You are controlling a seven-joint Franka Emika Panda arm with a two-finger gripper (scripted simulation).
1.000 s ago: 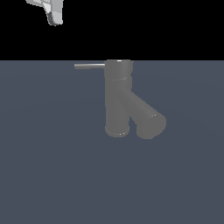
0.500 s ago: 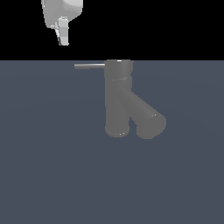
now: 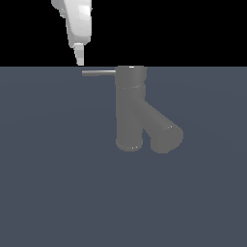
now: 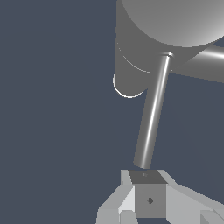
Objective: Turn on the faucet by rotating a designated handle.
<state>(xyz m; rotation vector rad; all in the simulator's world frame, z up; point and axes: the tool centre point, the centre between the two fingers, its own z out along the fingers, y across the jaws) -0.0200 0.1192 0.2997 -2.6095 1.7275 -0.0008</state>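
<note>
The dull grey faucet (image 3: 130, 108) stands upright on the dark floor, its thick spout (image 3: 163, 131) slanting toward the exterior view's right. From its cap the thin handle (image 3: 99, 73) sticks out level toward the exterior view's left. My white gripper (image 3: 79, 60) hangs just above the handle's free end, fingers pressed together, holding nothing. In the wrist view the handle (image 4: 152, 116) runs from the faucet (image 4: 175, 26) down to my gripper (image 4: 147, 192), its tip just in front of the shut fingertips.
A flat dark blue-grey floor (image 3: 58, 183) spreads around the faucet. Above it the background is black. No other object shows.
My gripper has come down and shifted toward the exterior view's right, from high above to just over the handle's free end. Faucet and handle have not moved.
</note>
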